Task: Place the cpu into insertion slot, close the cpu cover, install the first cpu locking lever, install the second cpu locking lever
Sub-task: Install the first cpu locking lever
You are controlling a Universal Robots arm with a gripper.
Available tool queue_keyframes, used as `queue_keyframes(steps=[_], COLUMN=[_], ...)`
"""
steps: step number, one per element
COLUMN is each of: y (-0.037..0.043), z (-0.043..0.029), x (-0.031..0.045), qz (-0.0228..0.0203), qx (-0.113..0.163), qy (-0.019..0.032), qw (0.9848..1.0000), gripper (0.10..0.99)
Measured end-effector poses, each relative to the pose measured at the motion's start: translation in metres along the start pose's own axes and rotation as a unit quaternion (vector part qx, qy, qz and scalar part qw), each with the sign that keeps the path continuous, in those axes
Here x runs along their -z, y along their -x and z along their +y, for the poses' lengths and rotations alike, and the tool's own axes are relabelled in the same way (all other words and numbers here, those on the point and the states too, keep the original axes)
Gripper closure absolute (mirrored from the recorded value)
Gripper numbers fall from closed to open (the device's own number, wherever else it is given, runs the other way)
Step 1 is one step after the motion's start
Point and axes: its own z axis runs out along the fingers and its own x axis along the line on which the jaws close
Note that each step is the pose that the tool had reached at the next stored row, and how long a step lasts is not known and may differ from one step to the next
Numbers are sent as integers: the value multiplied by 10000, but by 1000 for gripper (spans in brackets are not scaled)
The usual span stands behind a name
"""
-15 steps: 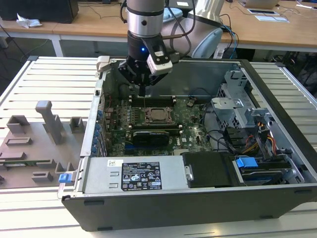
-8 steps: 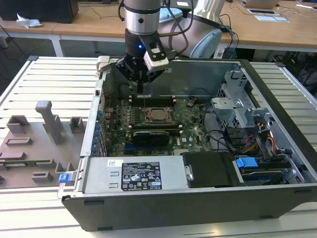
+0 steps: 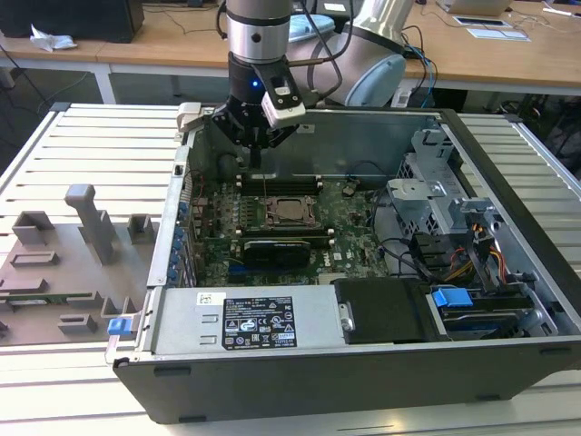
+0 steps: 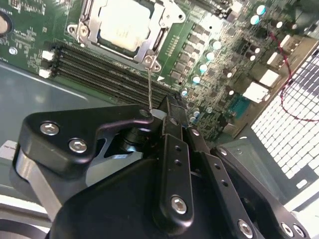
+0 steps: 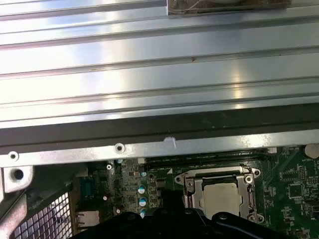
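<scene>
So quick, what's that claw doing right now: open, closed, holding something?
The claw: closed, pinching the thin wire lever that rises from beside the chip.

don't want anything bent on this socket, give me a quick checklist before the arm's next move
1. cpu lying flat in the socket: ok.
2. cpu cover closed down over the chip: ok.
3. gripper shut on the locking lever: ok.
4. That lever latched down: not ok, it stands upright from the socket corner.
5. Other lever's state: cannot tell.
</scene>
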Motion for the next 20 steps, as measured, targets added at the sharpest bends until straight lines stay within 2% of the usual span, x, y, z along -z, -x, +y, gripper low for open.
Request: queue_keyframes(steps=[5,12,20], y=[4,101,170], z=[14,27,37], x=[-54,-73,-153], qz=[0,0,5], qx=[0,3,5], qy=[0,0,0], qw=[10000,10000,10000], gripper=[980,980,980])
